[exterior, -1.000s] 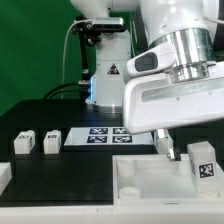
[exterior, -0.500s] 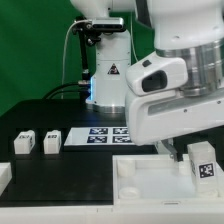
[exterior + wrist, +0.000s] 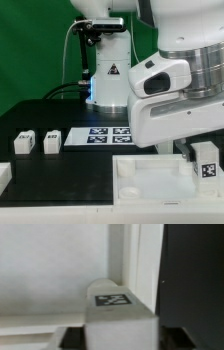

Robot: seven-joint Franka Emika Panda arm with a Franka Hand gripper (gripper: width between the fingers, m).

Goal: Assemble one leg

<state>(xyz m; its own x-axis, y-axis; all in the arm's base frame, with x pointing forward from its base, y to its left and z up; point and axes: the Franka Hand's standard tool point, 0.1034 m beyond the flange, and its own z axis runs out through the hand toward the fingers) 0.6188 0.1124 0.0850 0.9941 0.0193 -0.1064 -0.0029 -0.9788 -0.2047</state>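
Note:
A leg, a small white post with a square marker, stands on the large white tray at the exterior view's right. My gripper is down at it, mostly hidden by the hand, with one finger showing beside the leg. In the wrist view the leg lies between my gripper's jaws, with dark finger pads close on both sides. The jaws are open around it. Two more legs stand on the black table at the left.
The marker board lies flat behind the tray. The robot's base stands at the back. In the wrist view the tray's rim runs past the leg, with black table beyond.
My hand has moved toward the exterior view's right and brought the gripper around the leg. The leg has shifted slightly to the right.

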